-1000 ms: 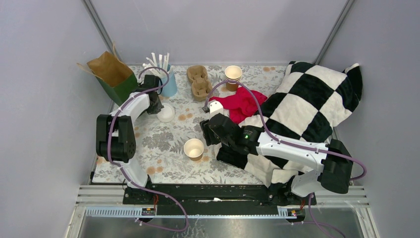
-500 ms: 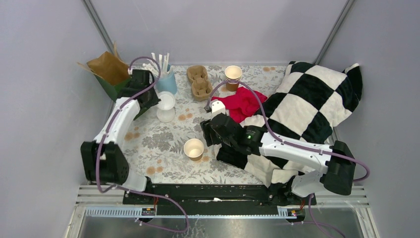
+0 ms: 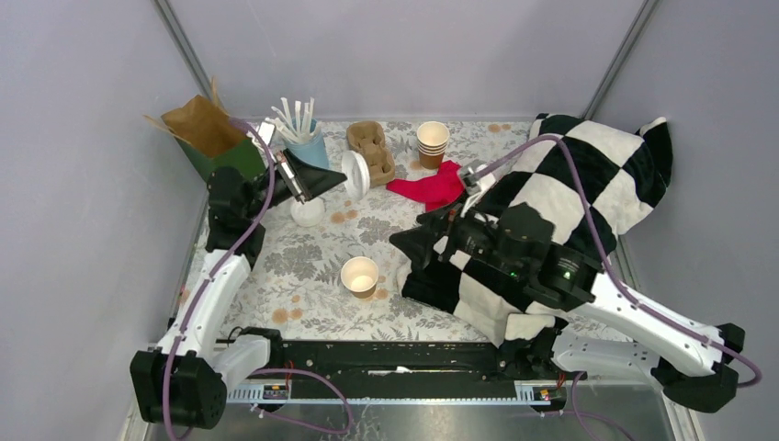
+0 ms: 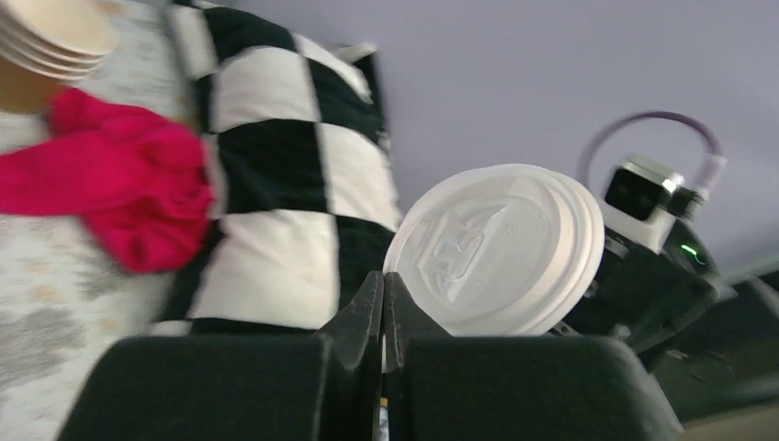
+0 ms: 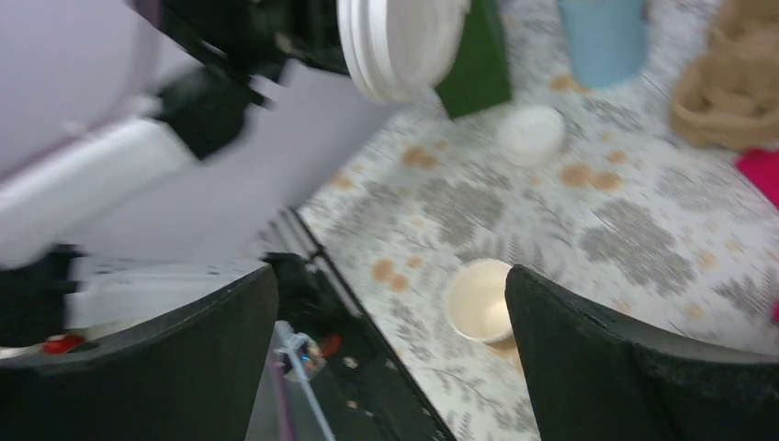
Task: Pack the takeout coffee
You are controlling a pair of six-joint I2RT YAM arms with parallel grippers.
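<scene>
The left pincer (image 4: pixel 383 280) has come up off the worktop (image 3: pixel 276 266) and hangs in the air, clamped on the rim of a lid (image 4: pixel 496 248), maybe a few nested, I can't tell. The right pincer (image 5: pixel 386 285) has risen and sprung wide, empty. Passing the lid to the right pincer comes next, I reckon. One lidless cup (image 3: pixel 359 276) stands front-centre. There is also one spare lid (image 3: pixel 308 211) lying flat, one cup stack (image 3: pixel 433 142), one carrier (image 3: pixel 372 152) and one bag (image 3: pixel 207 138).
</scene>
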